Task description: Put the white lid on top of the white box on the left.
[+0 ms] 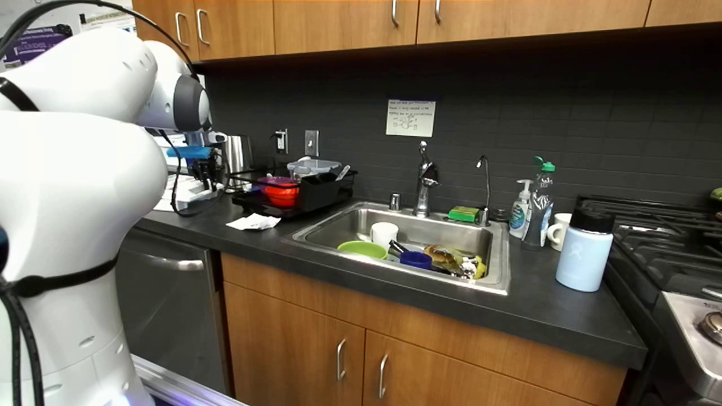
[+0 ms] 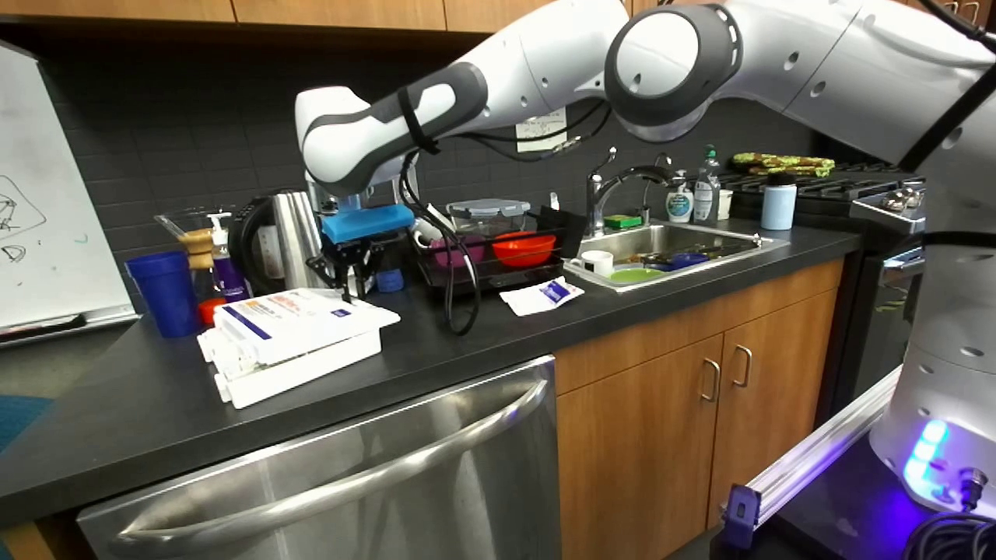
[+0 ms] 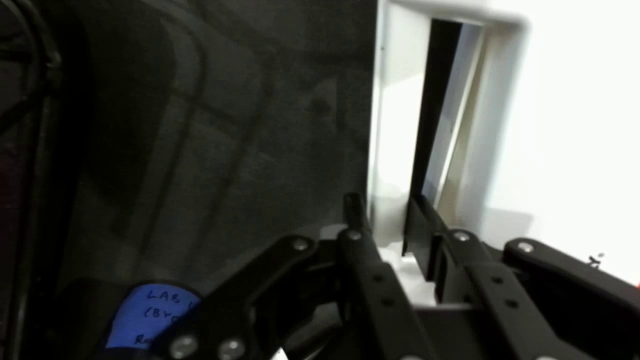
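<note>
two black fingers (image 3: 422, 240) of the gripper (image 3: 387, 215) stand close together in the wrist view, one on each side of a white strip (image 3: 397, 125) at the edge of the white lid (image 2: 292, 323); whether they pinch it or merely straddle it cannot be told. the lid, printed in red and blue, lies over the white box (image 2: 311, 365), slightly askew, with one corner jutting past the box's side. the box rests on the dark counter (image 2: 424, 338), above the dishwasher (image 2: 467, 498), and the arm (image 1: 73, 163) partly hides it in an exterior view. a metal kettle (image 2: 299, 241) stands behind it, and a tall blue cup (image 2: 165, 292) stands near its end. nearby, the black dish rack (image 2: 498, 278) holds a red bowl (image 2: 524, 250) and a purple bowl (image 1: 279, 179); a white packet (image 2: 541, 297) lies in front of the rack. farther along the counter, a white mug (image 1: 384, 234) and a green bowl (image 1: 361, 248) sit in the steel sink (image 1: 499, 256), with a faucet (image 1: 423, 192) rising behind it.
</note>
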